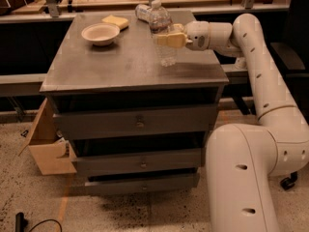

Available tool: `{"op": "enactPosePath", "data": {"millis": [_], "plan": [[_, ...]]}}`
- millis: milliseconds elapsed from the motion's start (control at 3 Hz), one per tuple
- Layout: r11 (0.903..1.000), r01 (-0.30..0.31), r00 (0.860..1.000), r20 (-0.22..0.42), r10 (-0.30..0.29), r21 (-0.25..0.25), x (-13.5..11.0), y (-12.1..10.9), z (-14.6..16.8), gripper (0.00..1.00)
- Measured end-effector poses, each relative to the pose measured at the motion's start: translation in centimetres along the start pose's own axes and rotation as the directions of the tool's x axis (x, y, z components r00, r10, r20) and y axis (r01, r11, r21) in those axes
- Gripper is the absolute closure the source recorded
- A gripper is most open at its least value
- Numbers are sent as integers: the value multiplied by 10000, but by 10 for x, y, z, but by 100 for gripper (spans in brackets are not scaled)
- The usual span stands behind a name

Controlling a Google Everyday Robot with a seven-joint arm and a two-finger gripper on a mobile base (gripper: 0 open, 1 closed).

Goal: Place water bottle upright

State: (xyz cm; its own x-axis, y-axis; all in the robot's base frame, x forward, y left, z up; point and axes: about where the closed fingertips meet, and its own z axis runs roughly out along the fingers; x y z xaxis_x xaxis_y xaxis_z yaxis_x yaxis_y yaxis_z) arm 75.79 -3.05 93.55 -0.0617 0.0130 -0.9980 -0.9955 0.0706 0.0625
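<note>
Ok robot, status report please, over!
Gripper shut on water bottle, at its middle. Bottle upright, right side of table. Second bottle lying behind it; bowl off left.

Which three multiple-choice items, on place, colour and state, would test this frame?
1. The bowl sits: A in a drawer; B on the cabinet top; C on the floor.
2. The sponge is: A yellow; B blue; C black.
3. The water bottle is: A lying flat; B in the bowl; C upright, hand closed round its middle.
Answers: B, it rests beside the sponge; A, plainly yellow; C, cap up, hand over the cabinet top.
</note>
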Motion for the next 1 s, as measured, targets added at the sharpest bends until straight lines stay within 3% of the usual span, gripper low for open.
{"op": "enactPosePath", "data": {"millis": [333, 1000], "plan": [[9999, 81, 9993, 371, -76, -142, 3, -2, -4, 85], [9993, 255, 9967, 771, -234, -269, 5, -3, -11, 39]]}}
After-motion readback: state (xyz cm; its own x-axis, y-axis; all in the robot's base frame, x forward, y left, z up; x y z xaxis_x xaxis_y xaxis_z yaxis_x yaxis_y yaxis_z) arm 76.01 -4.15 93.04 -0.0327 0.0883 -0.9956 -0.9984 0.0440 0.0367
